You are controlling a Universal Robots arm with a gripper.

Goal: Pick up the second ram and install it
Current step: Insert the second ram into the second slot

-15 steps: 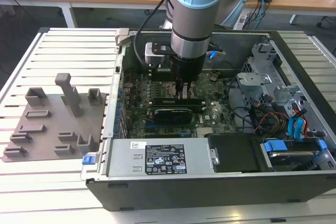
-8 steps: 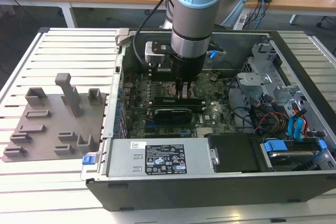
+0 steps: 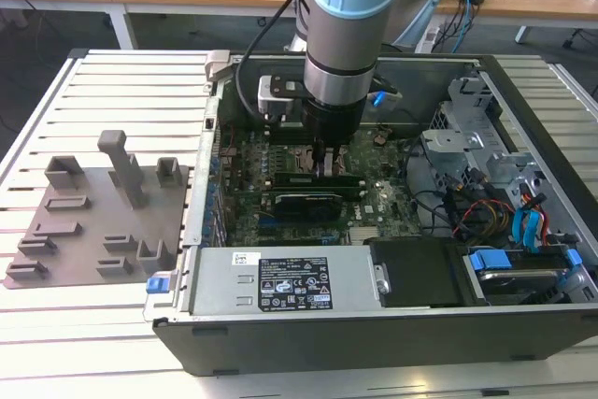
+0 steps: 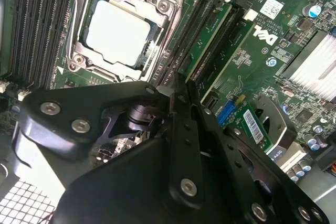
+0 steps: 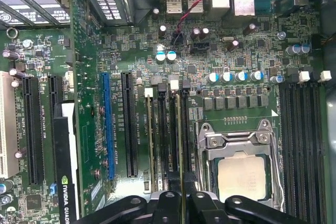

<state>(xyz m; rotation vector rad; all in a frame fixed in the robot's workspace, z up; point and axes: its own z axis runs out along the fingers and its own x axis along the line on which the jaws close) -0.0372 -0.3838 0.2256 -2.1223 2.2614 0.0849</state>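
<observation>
The second ram [image 5: 181, 145] stands on edge over the memory slots beside the CPU socket [image 5: 241, 174], a thin green board running from my fingers towards the white slot clips. In the second wrist view the second ram [image 4: 210, 35] lies along a black slot next to the CPU socket [image 4: 118, 32]. My gripper [image 5: 181, 199] is shut on its middle, with both black fingers pressed to its faces. In the exterior view my gripper [image 3: 327, 163] reaches down inside the open computer case [image 3: 374, 324] onto the motherboard's middle.
Another thin stick [image 5: 149, 140] sits in a neighbouring slot. A graphics card [image 3: 304, 203] lies just in front of the gripper. Drive bays and cables [image 3: 505, 212] crowd the exterior view's right. A grey fixture plate with blocks [image 3: 93, 221] rests on the slatted table at the exterior view's left.
</observation>
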